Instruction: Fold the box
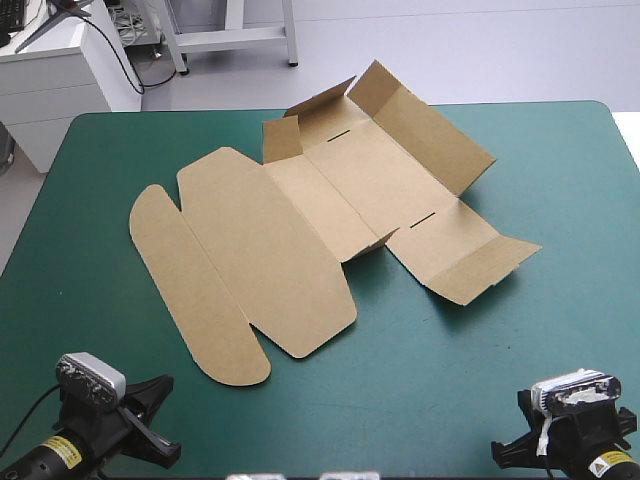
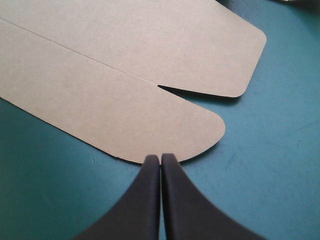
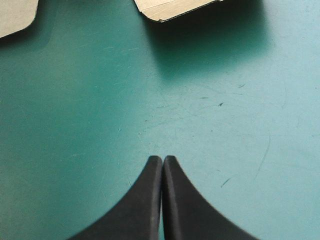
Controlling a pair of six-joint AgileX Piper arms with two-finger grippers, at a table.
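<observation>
I am watching the table (image 1: 560,350), where the box (image 1: 300,230) is lying mostly flat at centre, its walls rising toward two o'clock. Folding is barely starting, I judge. The left gripper (image 2: 161,158) at seven o'clock and the right gripper (image 3: 163,159) at five are sitting pinched together and empty. Next they are needing to open and take a flap.

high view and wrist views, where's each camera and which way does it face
High view: above and behind the robot, looking forward and down at the box on the table; both arms at the near edge.
Left wrist view: over the shut left end effector, facing the box's rounded flap.
Right wrist view: over the shut right end effector, facing table, a box corner ahead.
All share the box.
</observation>
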